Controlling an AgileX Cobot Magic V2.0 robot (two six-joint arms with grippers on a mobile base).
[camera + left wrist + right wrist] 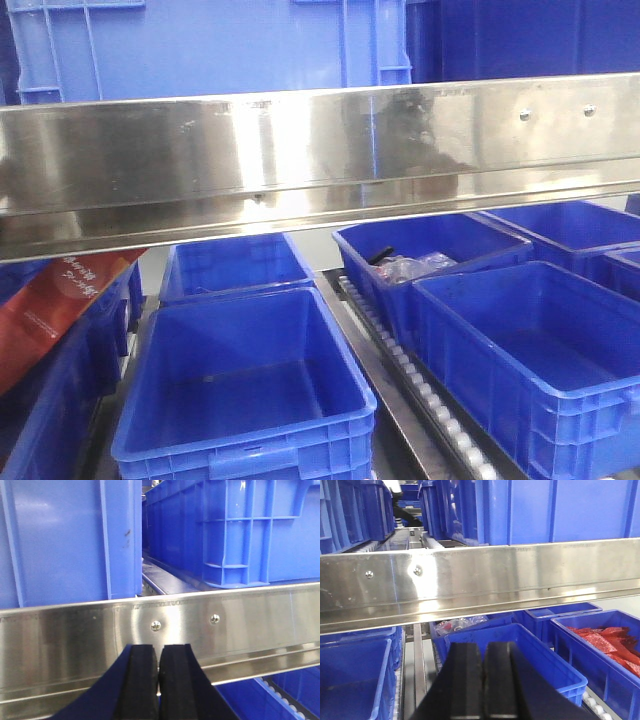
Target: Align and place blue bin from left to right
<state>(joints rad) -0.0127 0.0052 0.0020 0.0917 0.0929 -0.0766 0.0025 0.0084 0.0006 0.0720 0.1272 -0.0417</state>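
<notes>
Though both wrist views crowd the steel rail, you can read this:
left gripper point(158, 680): pads pressed together, holding nothing, just before the rail point(200, 630).
right gripper point(482, 680): pads together, nothing held.
blue bin point(60, 540): on the upper shelf behind the rail, cropped by the frame.
hidden: bin's inside, base.
</notes>
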